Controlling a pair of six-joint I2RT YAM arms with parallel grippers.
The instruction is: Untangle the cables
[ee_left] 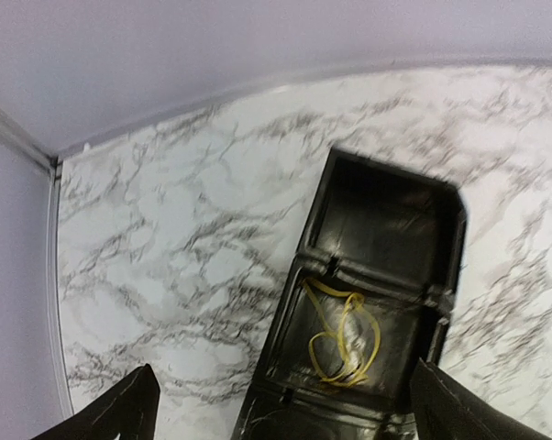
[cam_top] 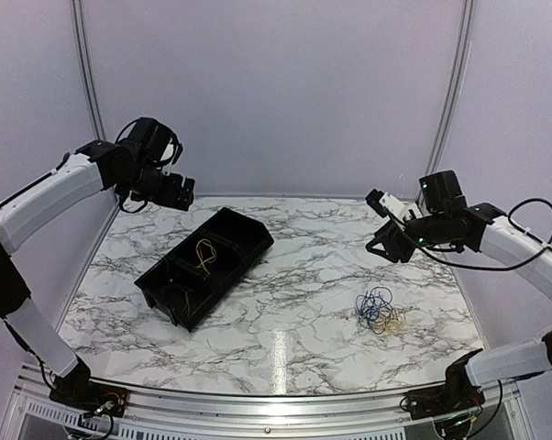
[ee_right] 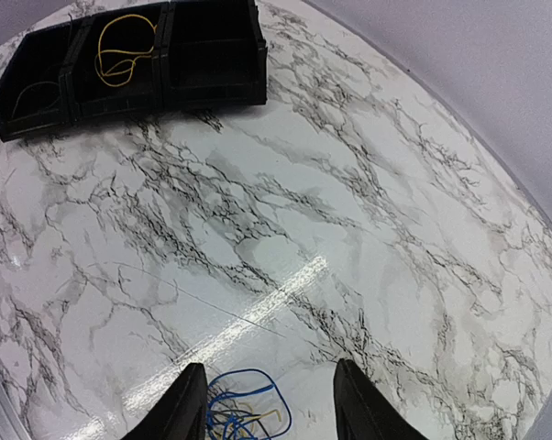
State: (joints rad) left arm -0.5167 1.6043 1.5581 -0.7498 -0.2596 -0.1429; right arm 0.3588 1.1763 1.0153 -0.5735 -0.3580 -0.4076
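A small tangle of blue, yellow and dark cables (cam_top: pixel 380 311) lies on the marble table at the right; it also shows at the bottom of the right wrist view (ee_right: pixel 244 412). A single yellow cable (cam_top: pixel 204 255) lies looped in the middle compartment of a black tray (cam_top: pixel 248 231), also seen in the left wrist view (ee_left: pixel 343 335) and the right wrist view (ee_right: pixel 122 46). A thin dark strand (ee_right: pixel 33 92) lies in the tray's end compartment. My left gripper (ee_left: pixel 285 408) is open and empty, high above the tray. My right gripper (ee_right: pixel 269 403) is open and empty, above and beyond the tangle.
The black tray has three compartments (ee_left: pixel 391 215) and lies diagonally left of centre. A thin hair-like strand (ee_right: pixel 193 298) lies on the marble. Purple walls close the back and sides. The table's near edge has a metal rail (cam_top: pixel 276 403).
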